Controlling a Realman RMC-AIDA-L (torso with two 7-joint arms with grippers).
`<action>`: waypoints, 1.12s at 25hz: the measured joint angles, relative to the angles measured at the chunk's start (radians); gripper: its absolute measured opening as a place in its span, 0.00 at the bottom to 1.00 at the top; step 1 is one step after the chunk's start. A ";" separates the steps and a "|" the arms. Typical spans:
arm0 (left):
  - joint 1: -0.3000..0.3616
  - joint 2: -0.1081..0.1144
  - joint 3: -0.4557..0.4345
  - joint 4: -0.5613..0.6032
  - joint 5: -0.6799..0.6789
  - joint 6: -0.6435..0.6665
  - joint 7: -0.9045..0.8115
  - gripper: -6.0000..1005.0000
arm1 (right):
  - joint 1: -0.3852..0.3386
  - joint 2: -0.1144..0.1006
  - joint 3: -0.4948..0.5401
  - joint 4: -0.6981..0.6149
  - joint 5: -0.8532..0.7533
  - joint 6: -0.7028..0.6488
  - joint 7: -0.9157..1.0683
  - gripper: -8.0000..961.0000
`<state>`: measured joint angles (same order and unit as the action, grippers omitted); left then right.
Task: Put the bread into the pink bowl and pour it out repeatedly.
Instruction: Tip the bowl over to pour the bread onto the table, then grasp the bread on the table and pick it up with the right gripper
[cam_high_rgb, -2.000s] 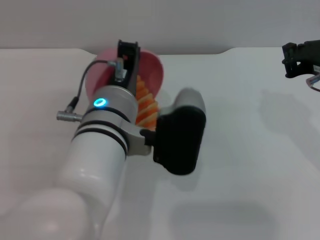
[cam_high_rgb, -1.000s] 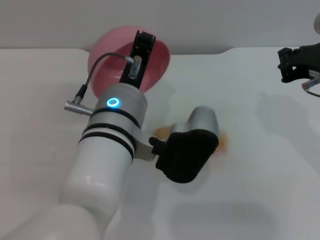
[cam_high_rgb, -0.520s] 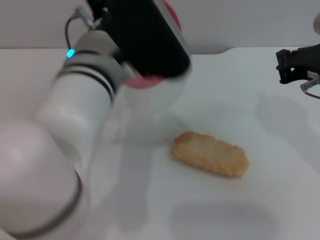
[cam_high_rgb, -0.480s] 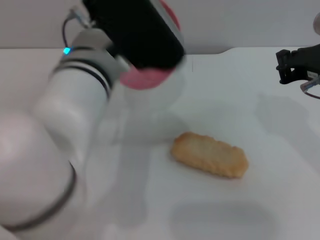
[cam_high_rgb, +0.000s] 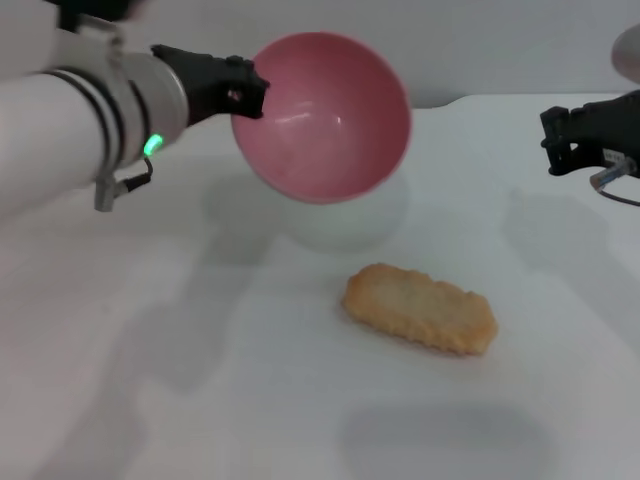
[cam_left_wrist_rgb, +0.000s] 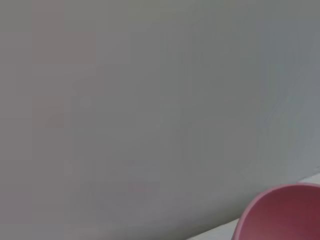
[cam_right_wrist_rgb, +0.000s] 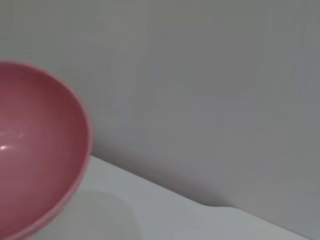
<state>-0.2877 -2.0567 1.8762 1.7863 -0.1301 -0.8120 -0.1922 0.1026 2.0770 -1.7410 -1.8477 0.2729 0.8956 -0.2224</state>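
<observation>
While the bread (cam_high_rgb: 420, 309) lies flat on the white table (cam_high_rgb: 250, 400), the pink bowl (cam_high_rgb: 325, 115) is held up in the air above the far part of the table, tipped so that its hollow faces toward the camera and nothing sits inside it. The left gripper (cam_high_rgb: 240, 90) pinches the bowl at its rim on the left side, with the arm reaching in from the upper left of the head view. The bread rests below the bowl and to the right of it, nearer the robot, well apart from the left gripper and touching nothing but the table. A soft shadow of the bowl falls on the table just under it.

The right gripper (cam_high_rgb: 555, 140) hangs at the right edge of the head view, over the far right part of the table, well apart from both bread and bowl; it is pressed together.

From the left wrist, only a piece of the bowl's rim (cam_left_wrist_rgb: 280, 212) shows against a grey wall (cam_left_wrist_rgb: 150, 100). From the right wrist, the bowl's inside (cam_right_wrist_rgb: 35, 150) shows at one side, with the table behind it.
</observation>
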 joint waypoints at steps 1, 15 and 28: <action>0.012 0.001 -0.031 0.000 -0.076 0.021 0.043 0.04 | 0.000 0.000 0.000 0.000 0.000 0.006 0.000 0.01; 0.024 -0.004 -0.260 -0.097 -0.334 0.035 0.190 0.04 | 0.079 -0.003 0.004 -0.008 0.050 0.222 -0.004 0.01; -0.044 -0.004 -0.264 -0.170 -0.169 -0.083 0.080 0.03 | 0.225 0.000 -0.004 0.197 0.153 0.254 0.025 0.01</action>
<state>-0.3318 -2.0604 1.6121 1.6161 -0.2995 -0.8949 -0.1125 0.3271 2.0767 -1.7448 -1.6511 0.4259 1.1499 -0.1972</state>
